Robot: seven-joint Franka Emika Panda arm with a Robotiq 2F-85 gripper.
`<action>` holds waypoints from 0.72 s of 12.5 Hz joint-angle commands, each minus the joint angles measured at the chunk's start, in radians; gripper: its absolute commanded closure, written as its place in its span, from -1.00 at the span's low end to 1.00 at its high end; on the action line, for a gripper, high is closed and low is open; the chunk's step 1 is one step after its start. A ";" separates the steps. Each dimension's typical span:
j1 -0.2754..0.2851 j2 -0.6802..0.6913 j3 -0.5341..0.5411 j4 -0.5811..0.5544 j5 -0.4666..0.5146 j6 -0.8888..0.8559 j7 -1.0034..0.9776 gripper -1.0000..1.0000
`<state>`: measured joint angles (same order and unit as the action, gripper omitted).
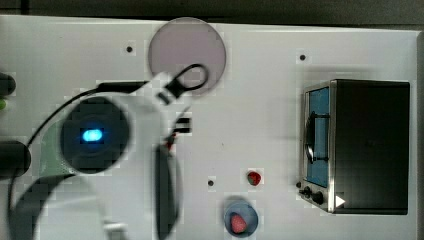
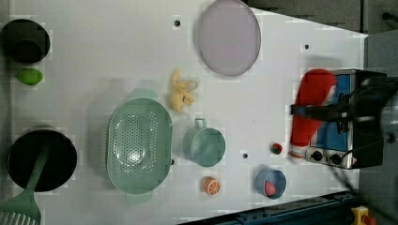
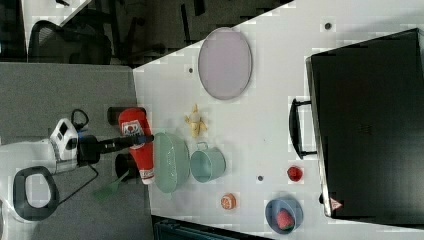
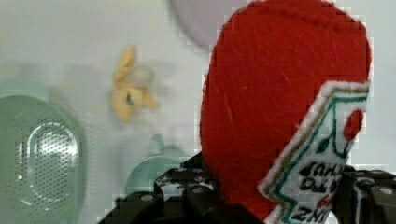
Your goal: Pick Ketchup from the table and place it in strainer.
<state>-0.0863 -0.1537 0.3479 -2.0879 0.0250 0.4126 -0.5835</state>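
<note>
Above table (image 2: 117, 47), ketchup (image 2: 313, 110) between fingers (image 2: 305, 110)

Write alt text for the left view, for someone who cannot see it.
A robot gripper holds a red ketchup bottle in the air at the left view's right, in front of a toaster oven. An empty mint-green strainer sits on the white table, beside a teal cup.

One ketchup bottle (image 2: 312, 110), one strainer (image 2: 138, 146), one teal cup (image 2: 205, 145), two strawberries (image 2: 276, 148) (image 2: 270, 188), one banana (image 2: 180, 91), one orange half (image 2: 211, 185), one plate (image 2: 228, 36), two dark pots (image 2: 41, 159) (image 2: 24, 41).
</note>
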 commanded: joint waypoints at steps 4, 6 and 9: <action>0.042 0.084 0.226 -0.009 0.014 0.010 0.382 -0.23; 0.043 0.136 0.293 -0.009 0.014 0.084 0.453 -0.23; 0.050 0.246 0.367 -0.010 0.010 0.233 0.532 -0.23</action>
<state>-0.0202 0.0788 0.7412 -2.1152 0.0312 0.6216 -0.1586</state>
